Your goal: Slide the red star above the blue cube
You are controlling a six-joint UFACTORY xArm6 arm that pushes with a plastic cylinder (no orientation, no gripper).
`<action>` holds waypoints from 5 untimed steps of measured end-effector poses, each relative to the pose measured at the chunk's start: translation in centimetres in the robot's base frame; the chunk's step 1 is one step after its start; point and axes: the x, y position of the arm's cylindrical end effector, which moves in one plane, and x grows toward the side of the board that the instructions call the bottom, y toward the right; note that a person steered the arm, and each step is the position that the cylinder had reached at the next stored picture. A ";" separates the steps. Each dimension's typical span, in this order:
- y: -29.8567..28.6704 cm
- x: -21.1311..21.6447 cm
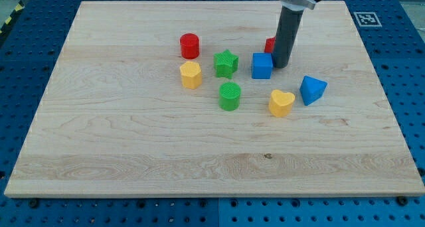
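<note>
The blue cube [261, 66] sits right of the board's centre, toward the view's top. The red star [269, 44] is just above it and slightly to its right, mostly hidden behind my rod; only a small red part shows. My tip [281, 65] rests on the board right beside the blue cube's right side, just below the red star. The rod comes down from the view's top.
A red cylinder [190, 46], a yellow hexagonal block [190, 75], a green star [226, 64] and a green cylinder [230, 95] lie left of the cube. A yellow heart [281, 103] and a blue triangular block [311, 89] lie below and right. The wooden board [133, 154] sits on a blue pegboard.
</note>
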 end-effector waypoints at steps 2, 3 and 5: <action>2.5 3.0; 4.1 1.5; 4.1 -2.9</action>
